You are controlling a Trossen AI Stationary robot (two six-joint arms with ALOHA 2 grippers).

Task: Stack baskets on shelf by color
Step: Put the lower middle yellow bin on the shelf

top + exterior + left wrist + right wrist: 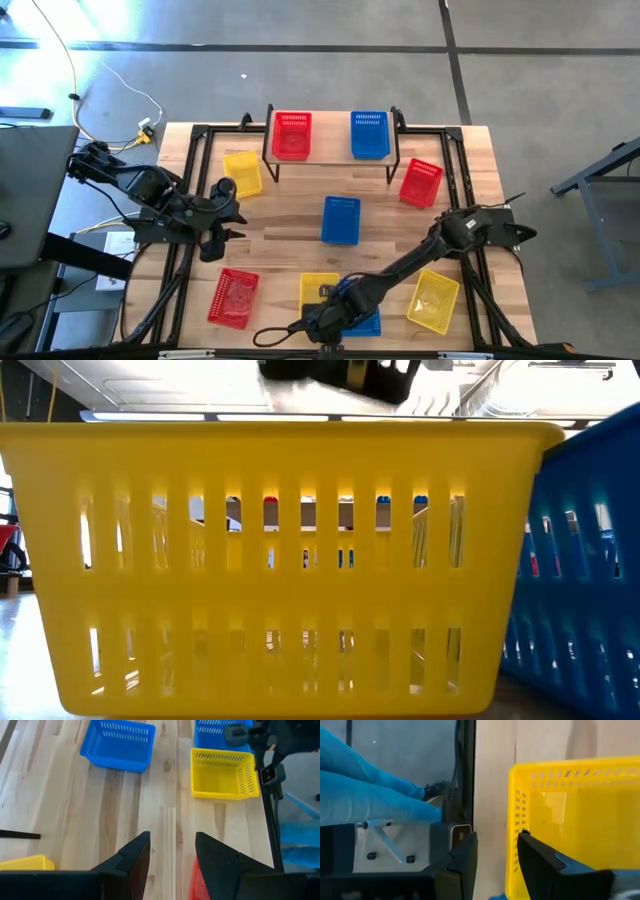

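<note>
High view: your right gripper sits at the front yellow basket.
Its jaws stand narrowly parted astride that basket's wall, not clamped. The left gripper hovers over bare worktop, jaws parted, holding nothing. The shelf carries one red basket and one blue basket.

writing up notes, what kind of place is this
Likely a robot lab or workshop: a wooden table on bare concrete floor, loose cables, sorting baskets and a small shelf.
</note>
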